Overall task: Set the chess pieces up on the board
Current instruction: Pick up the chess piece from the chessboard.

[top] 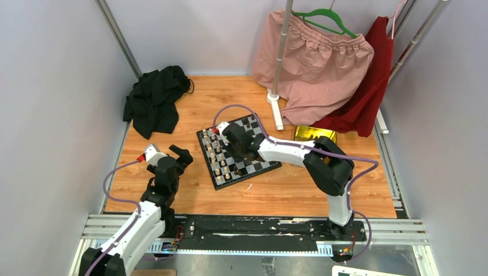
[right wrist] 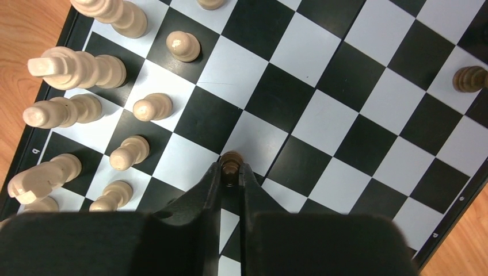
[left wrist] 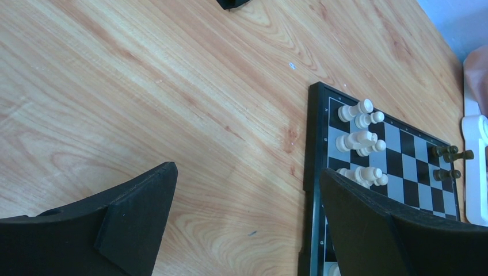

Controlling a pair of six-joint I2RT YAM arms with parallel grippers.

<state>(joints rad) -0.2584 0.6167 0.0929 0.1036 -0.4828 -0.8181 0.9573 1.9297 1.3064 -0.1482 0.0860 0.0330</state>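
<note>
The right pincer is closed almost fully, its tips pinching a small dark brown piece over a square near the middle of the board. Whether that piece touches the board cannot be told. Cream pieces stand in two rows along the board's left side, and a second brown piece stands near the opposite side. The left pincer is spread wide and holds nothing, above bare tabletop just left of the board.
</note>
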